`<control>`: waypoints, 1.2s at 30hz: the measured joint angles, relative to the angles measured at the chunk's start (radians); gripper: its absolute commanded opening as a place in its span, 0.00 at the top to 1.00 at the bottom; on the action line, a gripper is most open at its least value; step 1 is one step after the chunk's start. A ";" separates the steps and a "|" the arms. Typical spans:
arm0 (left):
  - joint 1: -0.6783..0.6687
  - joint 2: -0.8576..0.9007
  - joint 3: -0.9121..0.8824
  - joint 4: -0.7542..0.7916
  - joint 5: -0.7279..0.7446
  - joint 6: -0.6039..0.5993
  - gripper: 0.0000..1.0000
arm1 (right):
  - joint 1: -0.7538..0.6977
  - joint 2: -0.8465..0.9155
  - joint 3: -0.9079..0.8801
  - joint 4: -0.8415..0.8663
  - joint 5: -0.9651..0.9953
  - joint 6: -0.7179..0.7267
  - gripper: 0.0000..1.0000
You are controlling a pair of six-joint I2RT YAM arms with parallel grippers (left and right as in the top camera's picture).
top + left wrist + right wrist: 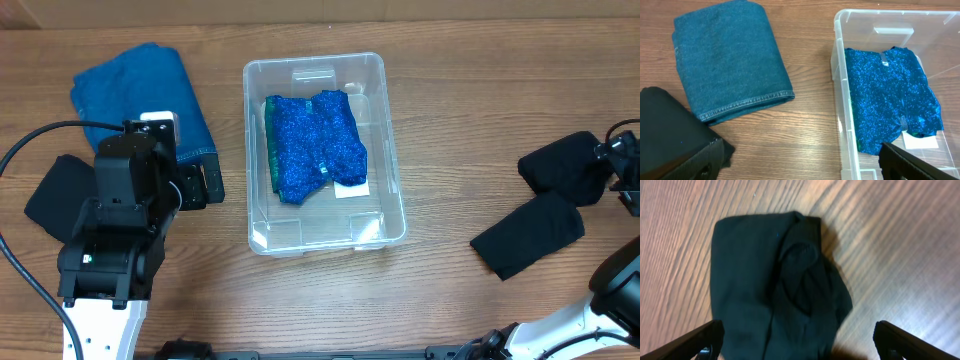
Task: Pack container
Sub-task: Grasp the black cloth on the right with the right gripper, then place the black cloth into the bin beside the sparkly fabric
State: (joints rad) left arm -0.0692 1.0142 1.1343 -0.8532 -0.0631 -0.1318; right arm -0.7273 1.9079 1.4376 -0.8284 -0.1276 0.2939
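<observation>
Hanging over bare wood toward the left edge of the desk (450, 60), the left pincer (800, 150) is seen open: its dark fingers (707, 160) are spread wide, one at each lower corner of the left wrist view, and nothing is gripped between them. Just beside its left finger a flat black cloth (670, 125) is laid on the wood. Farther toward the far left corner a folded blue cloth (727, 65) is found, its stitched hem turned toward the near edge. To the right of that pincer the container (841, 90) is set at the middle of the desk, its long sides running from the far edge to the near edge. A sparkling blue cloth (890, 95) is held inside it, pushed toward the far end, with a green edge shown along its left side. A white label (921, 142) on the container's bottom is partly covered by that cloth.

Near the right edge the right pincer (797, 337) is likewise seen open, its fingers (700, 342) spread wide with nothing clasped. A crumpled black cloth (765, 280) is spread on the wood directly beneath it. In the overhead view a second dark folded cloth (528, 235) is laid just beside that one, closer to the near edge.
</observation>
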 measured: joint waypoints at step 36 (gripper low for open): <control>0.000 0.001 0.000 0.000 0.000 0.000 0.00 | 0.965 -0.294 0.179 0.004 -0.488 -0.446 0.96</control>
State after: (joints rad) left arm -0.0692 1.0149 1.1343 -0.8536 -0.0631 -0.1318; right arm 0.2375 1.6138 1.6169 -0.8242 -0.6159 -0.1520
